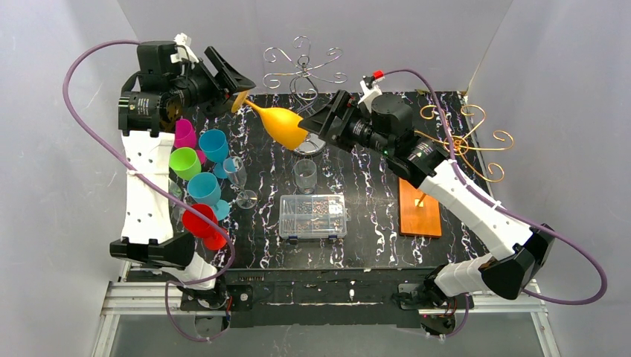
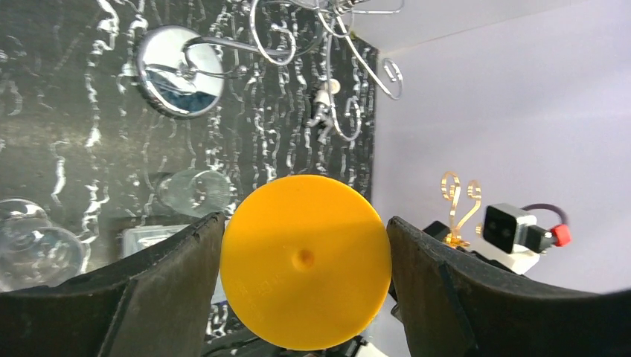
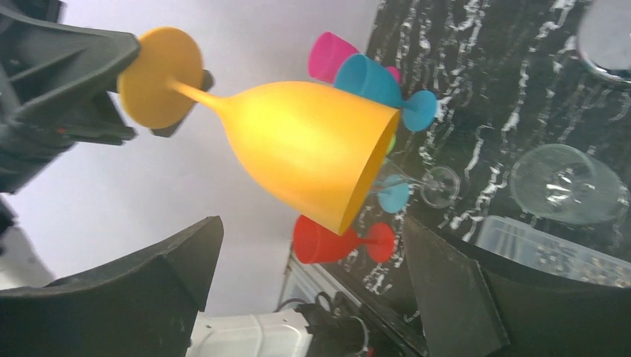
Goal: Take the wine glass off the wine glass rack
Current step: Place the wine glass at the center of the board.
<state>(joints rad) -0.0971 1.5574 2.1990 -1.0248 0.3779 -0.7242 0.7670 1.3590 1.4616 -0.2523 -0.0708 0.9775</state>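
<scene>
An orange wine glass (image 1: 281, 125) lies on its side in mid-air over the far edge of the bench (image 1: 372, 216), just in front of the silver wire rack (image 1: 301, 65) and clear of its hooks. The left claw (image 1: 236, 93) clamps the foot by its rim. The right claw (image 1: 311, 126), jaws spread wide, faces the bowl's mouth without touching, seemingly ready for a handover. No writing is legible.

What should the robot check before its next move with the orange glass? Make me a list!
1. Orange plastic wine glass free of the silver wire rack: ok.
2. Left tool clamped on the glass's round foot: ok.
3. Right tool open wide: ok.
4. Bowl inside the right tool's jaws: cannot tell.
5. Glass upright: not ok, it lies sideways in the air.
</scene>
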